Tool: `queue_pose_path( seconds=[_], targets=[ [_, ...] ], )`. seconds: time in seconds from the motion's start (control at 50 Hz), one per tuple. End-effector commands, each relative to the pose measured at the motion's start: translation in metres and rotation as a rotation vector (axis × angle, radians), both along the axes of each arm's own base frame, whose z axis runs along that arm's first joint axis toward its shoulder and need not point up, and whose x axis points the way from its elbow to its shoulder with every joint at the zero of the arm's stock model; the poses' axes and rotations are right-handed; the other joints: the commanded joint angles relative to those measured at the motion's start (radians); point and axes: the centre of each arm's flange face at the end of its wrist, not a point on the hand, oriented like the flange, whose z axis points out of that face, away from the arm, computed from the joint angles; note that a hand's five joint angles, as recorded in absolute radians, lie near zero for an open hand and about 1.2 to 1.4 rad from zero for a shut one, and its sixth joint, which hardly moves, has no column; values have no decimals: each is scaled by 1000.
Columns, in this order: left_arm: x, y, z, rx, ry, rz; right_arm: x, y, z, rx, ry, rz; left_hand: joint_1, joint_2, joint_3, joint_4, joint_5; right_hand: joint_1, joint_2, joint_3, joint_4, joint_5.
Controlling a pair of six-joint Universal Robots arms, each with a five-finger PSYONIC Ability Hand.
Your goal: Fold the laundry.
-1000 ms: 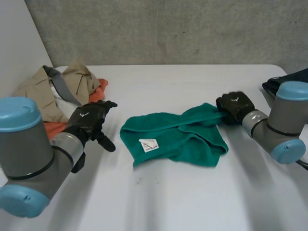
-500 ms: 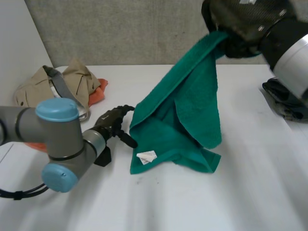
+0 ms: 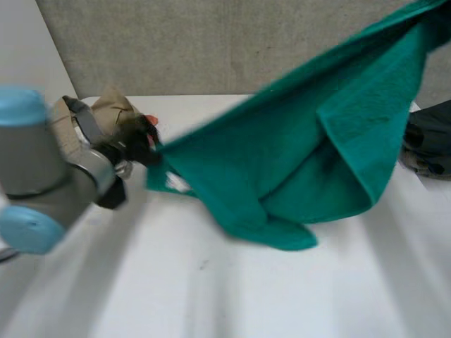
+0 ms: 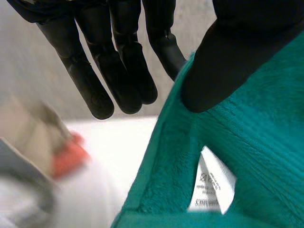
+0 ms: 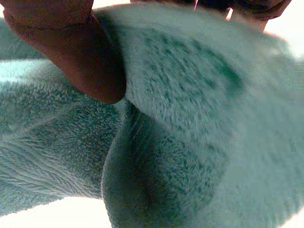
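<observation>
towel (image 3: 296,162) aloft | corner pinched by left hand (image 4: 123,61) | right hand (image 5: 71,47) clutching upper end

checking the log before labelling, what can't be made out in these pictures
Left wrist view: label on the green towel, print too small to read.
Head view: dark item at the right of the table, partly behind the towel and cut by the edge; unidentifiable.
Head view: laundry pile, partly behind the left hand and arm.

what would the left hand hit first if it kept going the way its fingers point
Probably nothing soon: the left hand pinches the green towel, and past its fingers lies bare white table, then the grey wall. Depth is unclear.
</observation>
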Motion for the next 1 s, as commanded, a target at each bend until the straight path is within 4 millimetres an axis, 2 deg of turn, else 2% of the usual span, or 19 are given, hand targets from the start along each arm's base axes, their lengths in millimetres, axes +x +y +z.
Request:
queue_pose_path(
  seconds=[0.02, 0.14, 0.22, 0.34, 0.44, 0.48, 0.5, 0.52, 0.56, 0.6, 0.62, 0.64, 0.66, 0.72, 0.74, 0.82, 0.86, 0.94, 1.0],
  targets=[
    [23, 25, 66, -230, -238, -58, -9, -13, -16, 85, 82, -58, 226, 202, 209, 200, 253, 302, 221, 208, 199, 249],
    [38, 29, 84, -345, -426, -37, -7, -20, -51, 235, 195, -63, 226, 202, 209, 200, 253, 302, 221, 208, 199, 249],
    [36, 24, 62, -321, -549, -68, 2, -25, -82, 360, 272, -27, 226, 202, 209, 200, 253, 302, 221, 208, 199, 249],
    [23, -12, -2, -231, -730, -150, 22, -45, -121, 449, 358, -27, 226, 202, 209, 200, 253, 302, 221, 208, 199, 249],
    [-4, -57, -45, -288, -901, -145, 30, -87, -159, 489, 399, -118, 226, 202, 209, 200, 253, 302, 221, 208, 199, 249],
    [-13, -80, -48, -391, -953, -118, 38, -107, -168, 445, 391, -128, 226, 202, 209, 200, 253, 302, 221, 208, 199, 249],
    [-13, -81, -48, -392, -953, -118, 41, -114, -168, 417, 380, -131, 226, 202, 209, 200, 253, 302, 221, 208, 199, 249],
    [-23, -109, -33, -577, -975, -36, 48, -128, -166, 347, 349, -136, 226, 202, 209, 200, 253, 302, 221, 208, 199, 249],
    [-30, -125, -12, -719, -959, 45, 55, -147, -158, 231, 303, -157, 226, 202, 209, 200, 253, 302, 221, 208, 199, 249],
    [-33, -139, 13, -858, -920, 144, 57, -169, -134, 46, 222, -227, 226, 202, 209, 200, 253, 302, 221, 208, 199, 249],
    [-37, -148, 49, -1026, -852, 257, 57, -174, -122, -21, 194, -255, 226, 202, 209, 200, 253, 302, 221, 208, 199, 249],
    [-37, -150, 61, -1079, -826, 294, 57, -179, -110, -91, 163, -279, 226, 202, 209, 200, 253, 302, 221, 208, 199, 249],
    [-35, -152, 86, -1177, -769, 367, 58, -184, -86, -222, 99, -308, 226, 202, 209, 200, 253, 302, 221, 208, 199, 249],
    [-35, -150, 115, -1295, -652, 439, 61, -187, -51, -433, -1, -317, 226, 202, 209, 200, 253, 302, 221, 208, 199, 249],
    [-32, -146, 132, -1337, -558, 458, 62, -186, -46, -465, -21, -313, 226, 202, 209, 200, 253, 302, 221, 208, 199, 249],
    [-20, -133, 164, -1342, -422, 454, 60, -181, -30, -500, -88, -288, 226, 202, 209, 200, 253, 302, 221, 208, 199, 249],
    [-16, -131, 161, -1310, -420, 439, 60, -180, -31, -480, -101, -275, 226, 202, 209, 200, 253, 302, 221, 208, 199, 249],
    [-11, -127, 136, -1205, -456, 388, 62, -177, -58, -358, -74, -223, 226, 202, 209, 200, 253, 302, 221, 208, 199, 249],
    [-10, -124, 103, -1119, -498, 337, 66, -175, -76, -303, -38, -180, 226, 202, 209, 200, 253, 302, 221, 208, 199, 249]
  ],
)
